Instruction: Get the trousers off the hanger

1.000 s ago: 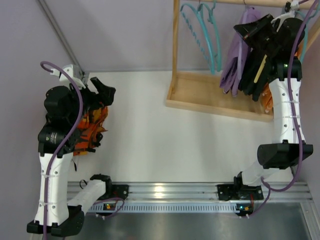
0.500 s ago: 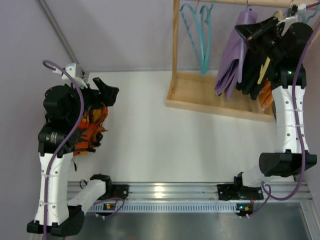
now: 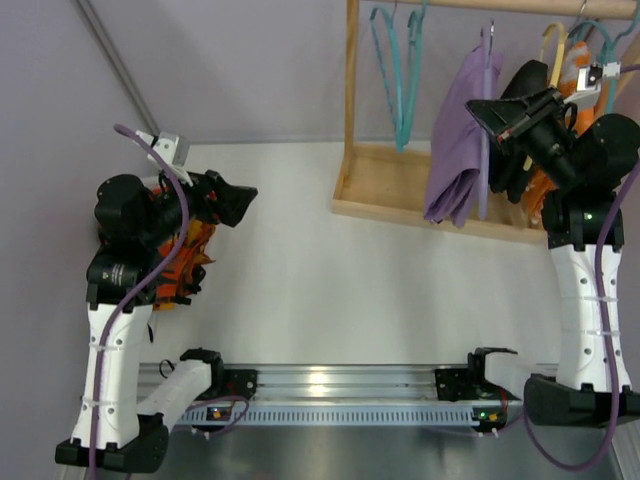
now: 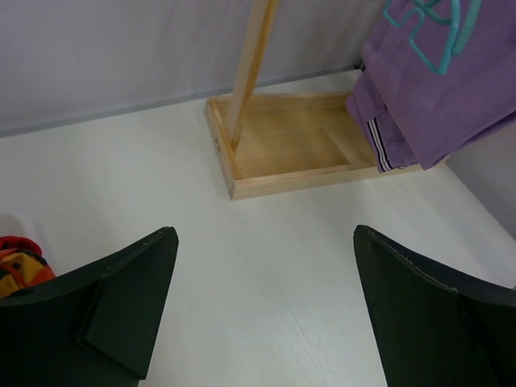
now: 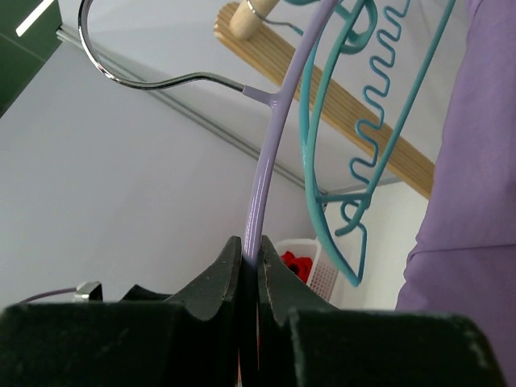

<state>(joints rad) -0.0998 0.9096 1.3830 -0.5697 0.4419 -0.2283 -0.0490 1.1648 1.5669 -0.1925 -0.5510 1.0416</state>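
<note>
The lavender trousers (image 3: 455,150) hang folded over the thin lavender hanger (image 3: 487,70) at the wooden rack. My right gripper (image 3: 482,112) is shut on the hanger's arm (image 5: 270,145), just below its silver hook (image 5: 121,68). In the right wrist view the hook shows in the air beside the rail's end, not around it. The trousers fill that view's right edge (image 5: 476,161). In the left wrist view their white-striped end (image 4: 379,145) hangs over the rack base. My left gripper (image 3: 240,200) is open and empty above the table (image 4: 262,234).
Teal hangers (image 3: 395,70) hang on the rail left of the trousers, close to the lavender hanger (image 5: 355,161). A yellow hanger (image 3: 548,45) and a black garment (image 3: 515,165) hang behind my right arm. The rack's wooden tray base (image 3: 400,185) is below. An orange patterned garment (image 3: 185,250) lies under my left arm.
My right gripper has carried the hanger and trousers out from the rail, away from the black garment. My left gripper has swung a little to the right.
</note>
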